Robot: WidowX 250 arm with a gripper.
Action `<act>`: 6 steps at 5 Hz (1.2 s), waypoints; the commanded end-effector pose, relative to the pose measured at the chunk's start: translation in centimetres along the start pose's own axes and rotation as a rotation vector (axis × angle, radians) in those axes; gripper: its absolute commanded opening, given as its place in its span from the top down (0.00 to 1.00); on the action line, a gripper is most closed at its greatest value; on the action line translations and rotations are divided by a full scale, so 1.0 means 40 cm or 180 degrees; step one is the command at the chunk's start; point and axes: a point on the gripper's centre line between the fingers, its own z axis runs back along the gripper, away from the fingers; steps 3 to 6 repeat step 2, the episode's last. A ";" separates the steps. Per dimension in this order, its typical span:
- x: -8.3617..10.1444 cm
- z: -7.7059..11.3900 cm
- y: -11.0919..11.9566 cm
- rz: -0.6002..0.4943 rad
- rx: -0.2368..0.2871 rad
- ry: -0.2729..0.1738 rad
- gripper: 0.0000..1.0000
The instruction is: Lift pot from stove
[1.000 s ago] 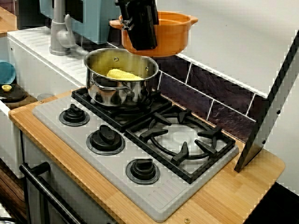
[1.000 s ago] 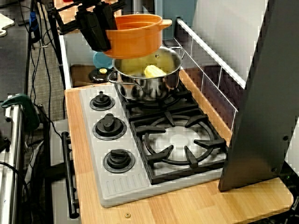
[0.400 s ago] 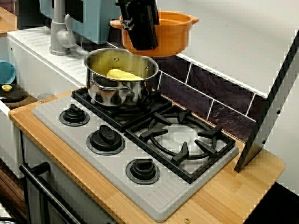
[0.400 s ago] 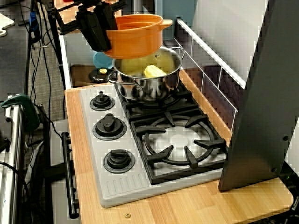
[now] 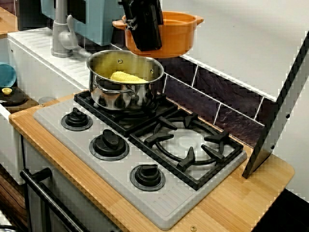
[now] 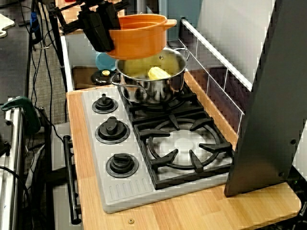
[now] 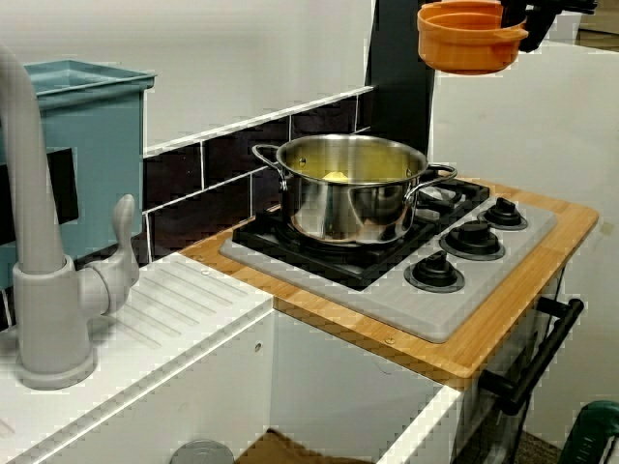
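Pot (image 5: 171,35) aloft, grey stove (image 5: 96,166), wood counter (image 5: 241,208)

No readable text, labels or numbers anywhere.

The pot (image 5: 170,35) is small, round and matte orange, with two short ear handles at the rim; it hangs upright and level in the air, clear of the stove (image 5: 145,159), with its rim clamped at one side. The stove is a grey toy cooktop with black burner grates and three round black knobs.
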 end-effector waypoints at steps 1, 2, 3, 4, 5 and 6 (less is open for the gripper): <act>0.007 0.023 0.012 -0.0015 0.0100 -0.0077 1.00; 0.007 0.020 0.012 -0.0017 0.0100 -0.0067 1.00; 0.007 0.020 0.012 -0.0017 0.0100 -0.0067 1.00; 0.007 0.020 0.012 -0.0017 0.0100 -0.0067 1.00; 0.007 0.020 0.012 -0.0017 0.0100 -0.0067 1.00; 0.007 0.020 0.012 -0.0017 0.0100 -0.0067 1.00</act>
